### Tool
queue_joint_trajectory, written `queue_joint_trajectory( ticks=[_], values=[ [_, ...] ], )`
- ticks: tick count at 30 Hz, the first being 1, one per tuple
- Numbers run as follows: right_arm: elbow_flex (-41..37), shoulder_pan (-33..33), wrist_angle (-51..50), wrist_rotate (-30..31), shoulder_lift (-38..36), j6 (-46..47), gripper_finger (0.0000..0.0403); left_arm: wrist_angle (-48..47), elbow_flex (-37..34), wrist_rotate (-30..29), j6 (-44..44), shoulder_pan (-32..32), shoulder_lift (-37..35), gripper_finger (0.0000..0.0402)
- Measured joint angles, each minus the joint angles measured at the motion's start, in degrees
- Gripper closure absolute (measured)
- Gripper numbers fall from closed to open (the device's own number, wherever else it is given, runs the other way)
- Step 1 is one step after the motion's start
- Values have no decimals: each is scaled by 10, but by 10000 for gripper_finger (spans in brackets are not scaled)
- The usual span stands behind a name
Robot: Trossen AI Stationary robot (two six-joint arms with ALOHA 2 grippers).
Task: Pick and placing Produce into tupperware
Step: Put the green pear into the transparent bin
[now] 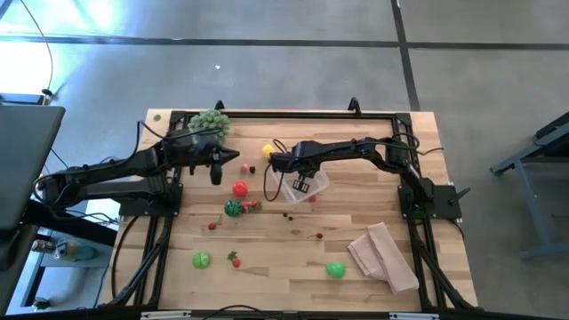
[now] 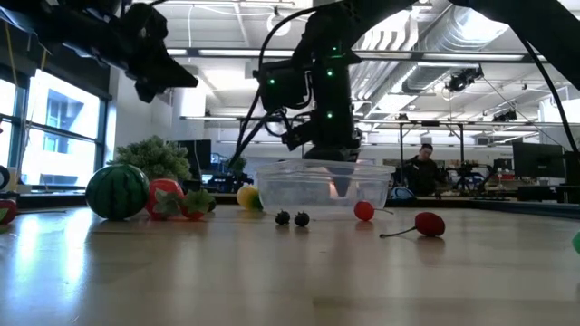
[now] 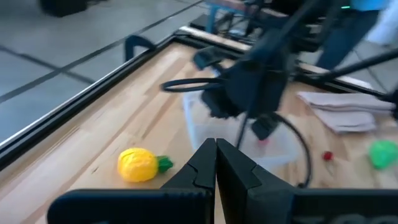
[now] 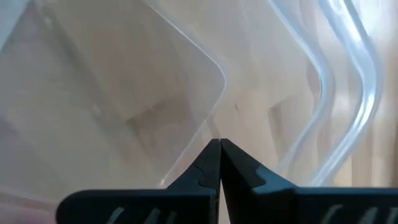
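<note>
From above you see your right gripper (image 1: 303, 185) over the clear container (image 1: 313, 188) mid-table toward the far edge, level view puts a red piece (image 2: 337, 186) in front of it, and both wrist views show each gripper's fingers (image 4: 219, 163) pressed together, your left gripper (image 3: 216, 163) near the yellow fruit (image 3: 138, 165)

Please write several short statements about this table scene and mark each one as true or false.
1. The right claw is over the tupperware. True.
2. The folded cloth lies inside the tupperware. False: it lies apart on the table, near the right corner.
3. The left claw is shut and holds nothing. True.
4. The yellow fruit is in the tupperware. False: it rests on the table beside it.
5. The toy watermelon sits on the table. True.
</note>
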Motion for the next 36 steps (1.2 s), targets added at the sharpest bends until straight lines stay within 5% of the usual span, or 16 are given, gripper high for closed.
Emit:
queue_joint_trajectory(
  ticks=[11, 25, 36],
  values=[
    [0, -3, 21, 11, -62, -36, 402, -55, 0, 18, 16, 0, -67, 401],
    [0, 21, -16, 48, -349, -8, 402, -68, 0, 17, 14, 0, -68, 401],
    [0, 209, -129, 130, -491, 205, 402, -68, 0, 15, 15, 0, -68, 401]
  ],
)
